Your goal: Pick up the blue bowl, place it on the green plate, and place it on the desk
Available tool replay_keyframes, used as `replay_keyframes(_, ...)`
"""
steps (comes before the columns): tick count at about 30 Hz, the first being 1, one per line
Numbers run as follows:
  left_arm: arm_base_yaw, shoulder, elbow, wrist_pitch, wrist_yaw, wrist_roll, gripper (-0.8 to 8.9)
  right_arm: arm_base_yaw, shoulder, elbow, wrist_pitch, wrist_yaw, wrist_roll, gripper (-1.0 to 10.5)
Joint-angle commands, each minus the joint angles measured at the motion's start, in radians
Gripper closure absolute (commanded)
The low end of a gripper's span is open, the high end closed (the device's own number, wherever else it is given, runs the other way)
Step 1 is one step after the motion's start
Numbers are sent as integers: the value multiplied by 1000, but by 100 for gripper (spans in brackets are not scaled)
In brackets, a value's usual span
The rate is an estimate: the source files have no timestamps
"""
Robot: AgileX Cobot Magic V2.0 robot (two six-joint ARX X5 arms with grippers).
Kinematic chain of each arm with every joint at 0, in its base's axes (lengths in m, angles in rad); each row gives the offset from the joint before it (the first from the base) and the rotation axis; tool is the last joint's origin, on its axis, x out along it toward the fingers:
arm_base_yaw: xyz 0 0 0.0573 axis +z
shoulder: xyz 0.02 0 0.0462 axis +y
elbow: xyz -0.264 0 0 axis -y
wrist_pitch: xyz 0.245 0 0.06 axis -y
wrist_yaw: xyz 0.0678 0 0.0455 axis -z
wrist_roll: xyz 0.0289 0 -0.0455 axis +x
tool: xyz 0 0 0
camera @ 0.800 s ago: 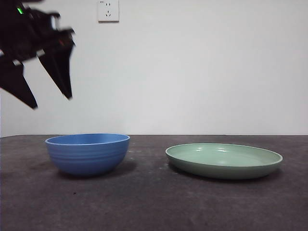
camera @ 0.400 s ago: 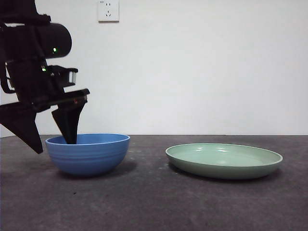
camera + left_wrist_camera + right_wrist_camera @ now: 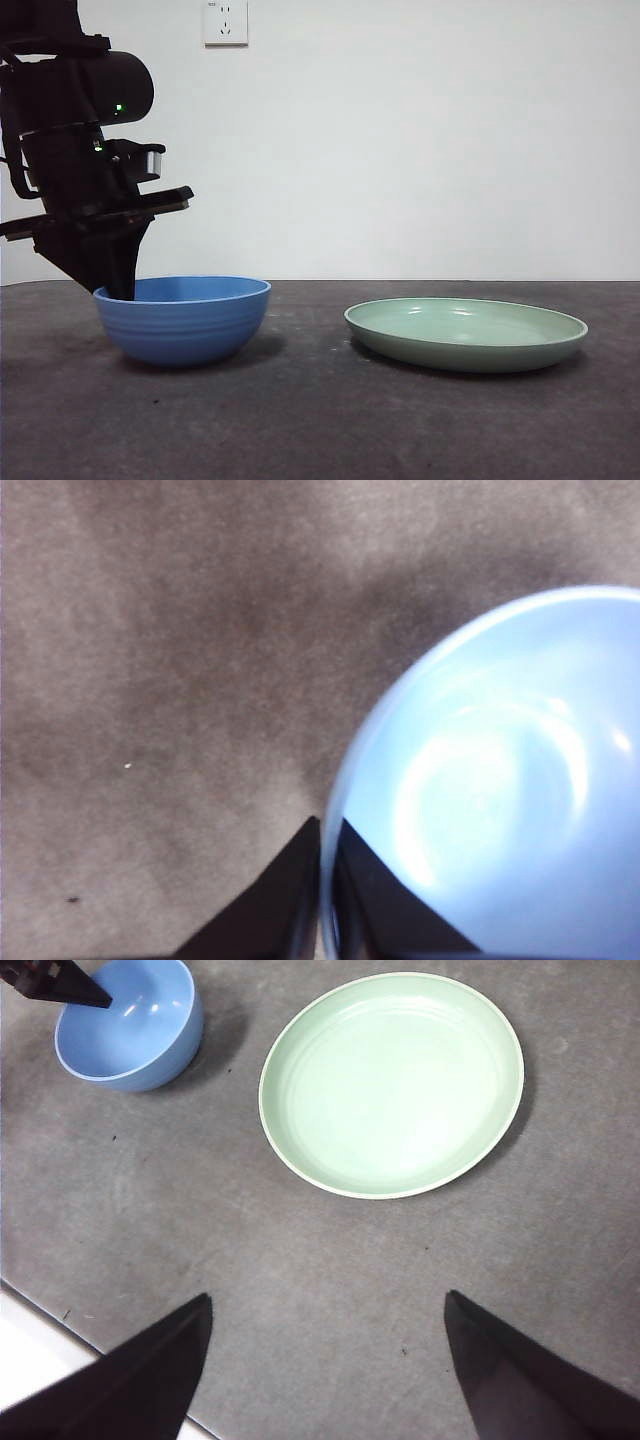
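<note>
The blue bowl point(image 3: 185, 320) stands upright on the desk point(image 3: 320, 420) at the left. My left gripper point(image 3: 115, 285) comes down from above and is shut on the bowl's left rim. In the left wrist view one jaw is outside and one inside the rim of the bowl point(image 3: 500, 780), with the left gripper point(image 3: 325, 825) pinching the wall. The green plate point(image 3: 465, 335) lies flat to the right, bare, apart from the bowl. High over the desk, my right gripper point(image 3: 328, 1298) hangs open, looking down on the plate point(image 3: 390, 1080), the bowl point(image 3: 130, 1030) and the left gripper point(image 3: 60, 985).
A white wall with a socket point(image 3: 225, 22) rises behind the desk. The right wrist view shows the desk's edge point(image 3: 40, 1305) with a white surface beyond it. Bare desk lies between bowl and plate and in front of both.
The left arm came down from the upper left to the bowl. Its jaws, which straddled the bowl's left rim half a second ago, have closed on that rim. Bowl and plate have not moved.
</note>
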Motion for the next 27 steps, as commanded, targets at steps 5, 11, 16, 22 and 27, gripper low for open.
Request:
replay_keyframes(5, -48, -78, 170, -42, 11, -47, 804, 4, 4, 18, 10, -1, 11, 575)
replay_keyframes(11, -182, -50, 344, -41, 13, -86, 803, 4, 4, 18, 9, -1, 14, 575)
replay_keyframes(16, -282, 111, 503, -48, 13, -105, 804, 4, 4, 18, 8, -1, 18, 575)
replay_keyframes(22, -345, 286, 646, -75, 13, -105, 803, 4, 4, 18, 7, -1, 19, 575)
replay_keyframes(27, -385, 459, 775, -105, 12, -105, 803, 4, 4, 18, 5, -1, 19, 575)
